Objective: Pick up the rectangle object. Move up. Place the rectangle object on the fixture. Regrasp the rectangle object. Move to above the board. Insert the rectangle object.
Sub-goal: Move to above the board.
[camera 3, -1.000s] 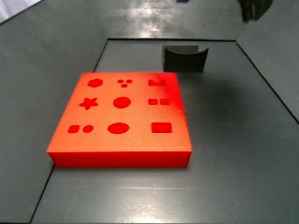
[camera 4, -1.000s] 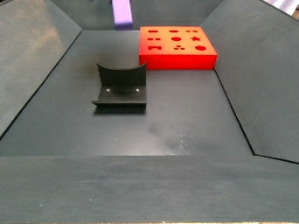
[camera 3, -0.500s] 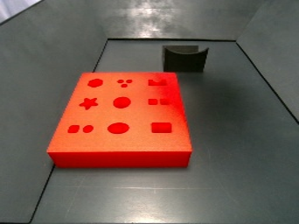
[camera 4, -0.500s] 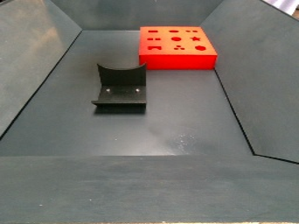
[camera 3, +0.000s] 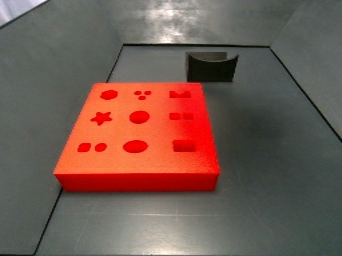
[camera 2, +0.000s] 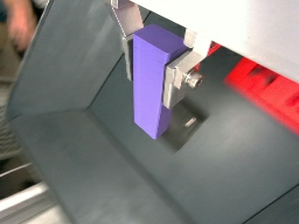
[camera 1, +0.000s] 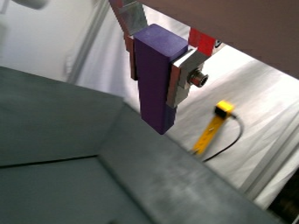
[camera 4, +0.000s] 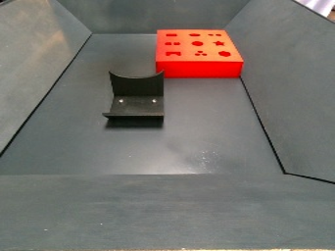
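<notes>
In both wrist views my gripper (camera 1: pixel 152 63) (camera 2: pixel 152 63) is shut on the purple rectangle object (camera 1: pixel 155 79) (camera 2: pixel 149 83), which hangs lengthwise between the silver fingers (camera 1: pixel 181 74) (camera 2: pixel 179 77), high above the floor. The gripper and the block are out of view in both side views. The red board (camera 3: pixel 138 133) (camera 4: pixel 199 52) lies flat with its cut-out shapes up; a blurred part of it shows in a wrist view (camera 2: pixel 267 83). The dark fixture (camera 3: pixel 211 66) (camera 4: pixel 135 97) stands on the floor apart from the board, and nothing rests on it.
Sloping grey walls (camera 4: pixel 53 69) enclose the dark floor (camera 4: pixel 183 137). A yellow device with a black cable (camera 1: pixel 214 127) lies against a white backdrop beyond the enclosure in a wrist view.
One second ago the gripper and purple block showed at the top edge of both side views; they have since risen out of those views. Board and fixture have not moved.
</notes>
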Tool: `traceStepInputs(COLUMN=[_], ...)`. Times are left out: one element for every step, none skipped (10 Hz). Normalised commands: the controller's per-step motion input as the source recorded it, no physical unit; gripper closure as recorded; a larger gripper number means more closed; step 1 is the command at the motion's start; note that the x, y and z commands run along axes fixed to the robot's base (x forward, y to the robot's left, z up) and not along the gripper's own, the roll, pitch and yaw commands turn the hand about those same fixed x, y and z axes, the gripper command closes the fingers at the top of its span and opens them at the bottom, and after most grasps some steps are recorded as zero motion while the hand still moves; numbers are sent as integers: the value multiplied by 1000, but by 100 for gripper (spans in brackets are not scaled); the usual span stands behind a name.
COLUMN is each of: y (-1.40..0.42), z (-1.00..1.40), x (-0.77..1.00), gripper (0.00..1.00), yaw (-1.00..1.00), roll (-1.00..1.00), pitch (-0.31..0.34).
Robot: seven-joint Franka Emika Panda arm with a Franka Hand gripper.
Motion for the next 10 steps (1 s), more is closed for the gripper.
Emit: traceStepInputs(y=[-1000,-1000,-1000,-1000,-1000,-701,-419,-177,-111,-37], z=[93,106,107,101,108,80,42,26,15,7], x=[-485,-498,-508,-541,-553,-441,-305,-184,-149,-113], gripper=[100,100,100,100,100,100,100,100,100,100], yaw=[-82,-89,-94,-103,-106,-109,-110,-104,-105,-69], roll=[-1000,-1000,-1000,-1000,-1000,-1000,-1000,-1000,-1000,-765], pitch=[-82,-86,-86,-80,-80,-86,-83,-83,-90,-89])
